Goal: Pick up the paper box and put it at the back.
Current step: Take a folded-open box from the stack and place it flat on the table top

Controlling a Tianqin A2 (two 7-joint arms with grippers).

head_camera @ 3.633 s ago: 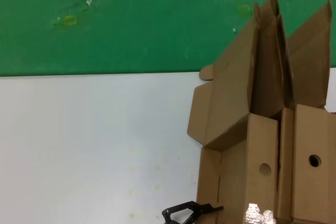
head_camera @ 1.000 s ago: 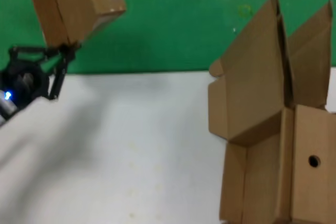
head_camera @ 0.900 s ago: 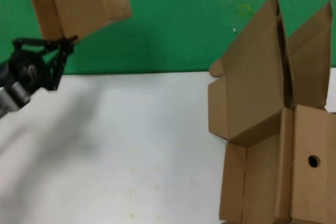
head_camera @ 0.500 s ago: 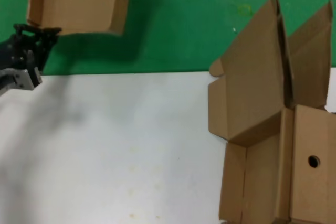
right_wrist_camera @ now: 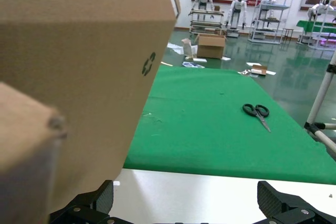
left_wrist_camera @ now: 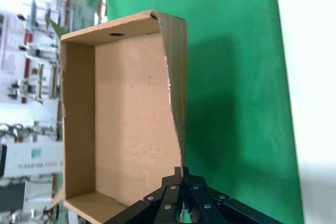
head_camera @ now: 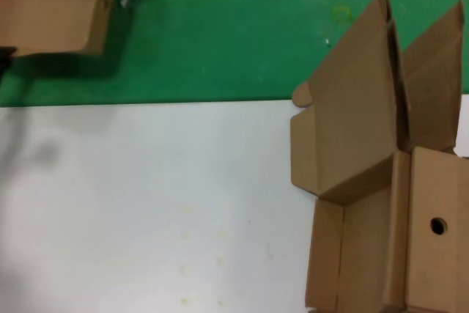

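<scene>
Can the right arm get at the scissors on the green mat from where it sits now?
Probably not easily. The right gripper, jaws open, sits low beside a cardboard box, and the scissors lie well off across the green mat. Nothing blocks the path, though.

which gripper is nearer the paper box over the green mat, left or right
Left. The left gripper is shut on the paper box wall, holding it over the green mat. The right gripper is open beside the other cardboard boxes, far across the table.
</scene>
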